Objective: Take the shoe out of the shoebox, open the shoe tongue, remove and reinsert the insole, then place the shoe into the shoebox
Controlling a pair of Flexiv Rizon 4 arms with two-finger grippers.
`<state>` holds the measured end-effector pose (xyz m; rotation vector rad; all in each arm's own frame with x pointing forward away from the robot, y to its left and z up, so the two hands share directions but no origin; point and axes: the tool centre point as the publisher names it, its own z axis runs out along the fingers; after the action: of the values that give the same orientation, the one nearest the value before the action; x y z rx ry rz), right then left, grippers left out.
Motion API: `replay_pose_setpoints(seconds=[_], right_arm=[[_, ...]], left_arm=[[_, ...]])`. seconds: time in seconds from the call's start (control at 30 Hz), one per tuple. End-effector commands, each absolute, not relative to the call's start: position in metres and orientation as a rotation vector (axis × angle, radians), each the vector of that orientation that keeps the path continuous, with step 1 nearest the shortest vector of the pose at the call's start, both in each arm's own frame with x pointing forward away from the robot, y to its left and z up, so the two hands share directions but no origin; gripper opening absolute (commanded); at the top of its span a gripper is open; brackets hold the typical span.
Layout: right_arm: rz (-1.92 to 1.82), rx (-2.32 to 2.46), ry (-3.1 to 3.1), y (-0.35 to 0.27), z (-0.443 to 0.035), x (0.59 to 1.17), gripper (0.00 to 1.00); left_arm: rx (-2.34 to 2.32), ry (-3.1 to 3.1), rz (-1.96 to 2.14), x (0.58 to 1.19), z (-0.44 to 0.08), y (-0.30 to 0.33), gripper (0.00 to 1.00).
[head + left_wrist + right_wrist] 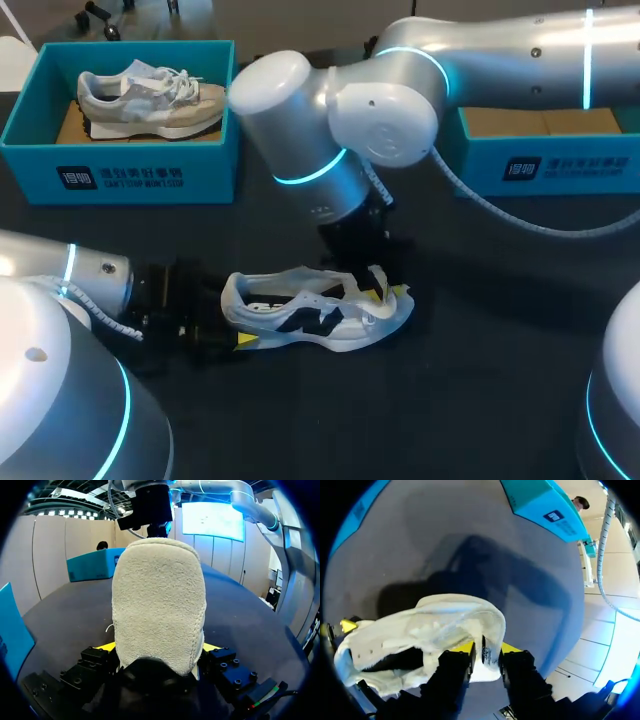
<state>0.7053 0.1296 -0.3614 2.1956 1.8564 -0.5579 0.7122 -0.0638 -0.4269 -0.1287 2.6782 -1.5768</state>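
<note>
A white shoe with black panels [310, 315] stands upright on the dark table, heel toward my left arm. My left gripper [240, 338] is at the heel. In the left wrist view the fleecy heel [159, 600] fills the gap of the left gripper [159, 647], both yellow tips pressed against its sides. My right gripper [378, 288] reaches down at the tongue end. In the right wrist view the shoe [435, 630] lies ahead, and its thin tongue tag [489, 656] stands between the fingers of the right gripper [486, 650], which sit slightly apart from it.
A teal shoebox [120, 170] at the back left holds a second beige-and-grey shoe [150, 95]. Another teal box [560, 160] stands at the back right, partly behind my right arm. My right arm crosses above the table's middle.
</note>
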Motion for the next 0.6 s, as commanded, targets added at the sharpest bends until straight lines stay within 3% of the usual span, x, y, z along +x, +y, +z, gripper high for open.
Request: replay_pose_setpoints(seconds=[0.03,0.4,0.5,0.6], right_arm=[[-0.522,2.308,1.706,0.125,-0.371,0.705,0.36],[-0.487,2.297,1.737,0.133,-0.364,0.71,0.5],[-0.463,2.258,1.764,0.14,-0.352,0.711,0.72],[-0.441,2.21,1.805,0.146,-0.341,0.714,0.88]], left_arm=[[-0.128,2.685,-1.571,0.715,-0.432,-0.068,0.0],[-0.128,2.685,-1.571,0.715,-0.432,-0.068,0.0],[-0.128,2.685,-1.571,0.715,-0.432,-0.068,0.0],[-0.128,2.685,-1.571,0.715,-0.432,-0.068,0.0]])
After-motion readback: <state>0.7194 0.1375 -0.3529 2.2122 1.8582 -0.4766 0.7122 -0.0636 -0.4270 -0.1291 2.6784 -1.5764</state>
